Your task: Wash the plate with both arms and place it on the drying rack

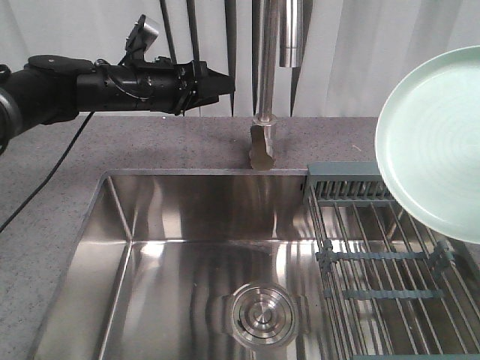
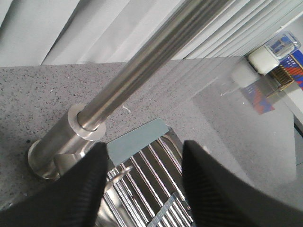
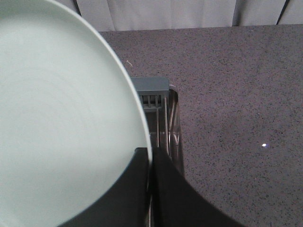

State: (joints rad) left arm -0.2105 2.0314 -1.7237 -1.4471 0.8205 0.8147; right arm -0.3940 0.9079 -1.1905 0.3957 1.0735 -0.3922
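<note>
The pale mint-green plate [image 1: 439, 142] hangs tilted above the drying rack [image 1: 375, 247] at the right, its ringed face toward the front camera. In the right wrist view the plate [image 3: 61, 123] fills the left side, and my right gripper [image 3: 150, 158] is shut on its rim, one finger on each face. The right gripper itself is out of the front view. My left gripper [image 1: 223, 88] is held high at the back left, near the tap, open with nothing between its fingers [image 2: 80, 189]. Below it the left wrist view shows the rack's bars [image 2: 151, 179].
A steel tap column [image 1: 264, 82] rises from the grey counter [image 1: 187, 142] behind the shiny sink basin [image 1: 202, 262], which has a round drain [image 1: 262, 315]. Black cables trail at the left. A small box [image 2: 279, 52] lies on the counter far right in the left wrist view.
</note>
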